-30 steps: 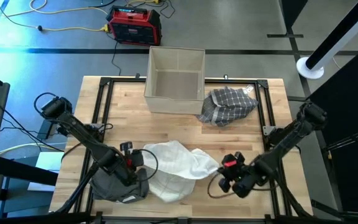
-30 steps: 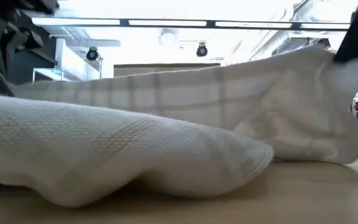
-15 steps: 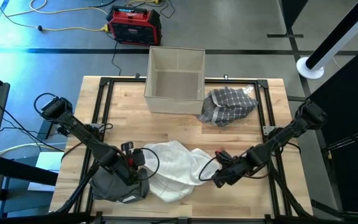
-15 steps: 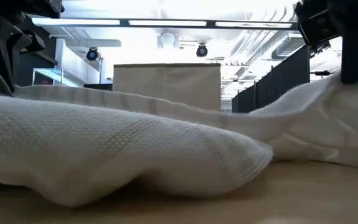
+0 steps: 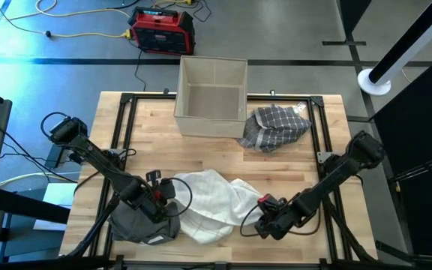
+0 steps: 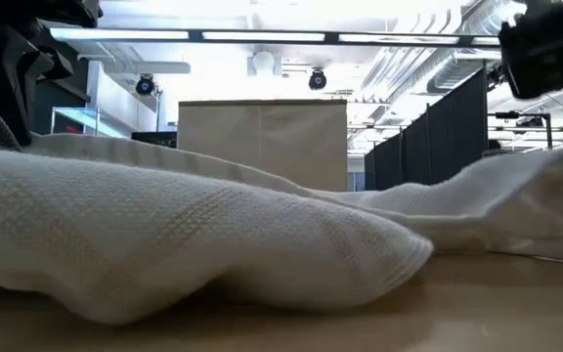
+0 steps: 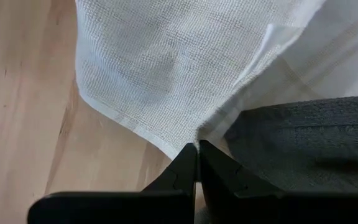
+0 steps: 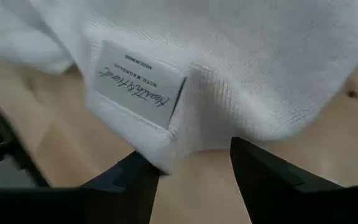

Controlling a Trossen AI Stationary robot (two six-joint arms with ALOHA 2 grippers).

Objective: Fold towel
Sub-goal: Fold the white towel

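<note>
A white towel point(image 5: 210, 201) lies crumpled on the near middle of the table, and in the low view the white towel point(image 6: 194, 244) fills the foreground. My left gripper point(image 5: 165, 199) is low at the towel's left side and shut on its edge point(image 7: 197, 148). A dark grey cloth point(image 5: 142, 222) lies beside it. My right gripper point(image 5: 265, 219) sits at the towel's right end. It is open point(image 8: 191, 163), its fingers standing either side of the hem that carries a label point(image 8: 135, 84). My left gripper pinches the white towel's hemmed edge point(image 7: 188, 138) between its two shut fingers, right beside the dark grey cloth point(image 7: 303, 143). The towel lies slack on the table in front of the fingers. My right gripper: the labelled hem point(image 8: 157, 146) lies over one fingertip point(image 8: 138, 171); whether they touch, I cannot tell.
A beige open box point(image 5: 211, 87) stands at the far edge, with a checked grey cloth point(image 5: 274, 126) bunched to its right. A black frame point(image 5: 126, 112) borders the tabletop. Bare wood shows between the box and the white towel.
The towel's right end, held raised a second ago, has sunk lower but still stands up in a hump. My right gripper moved left toward the towel, then slightly toward the near edge. My left gripper kept still.
</note>
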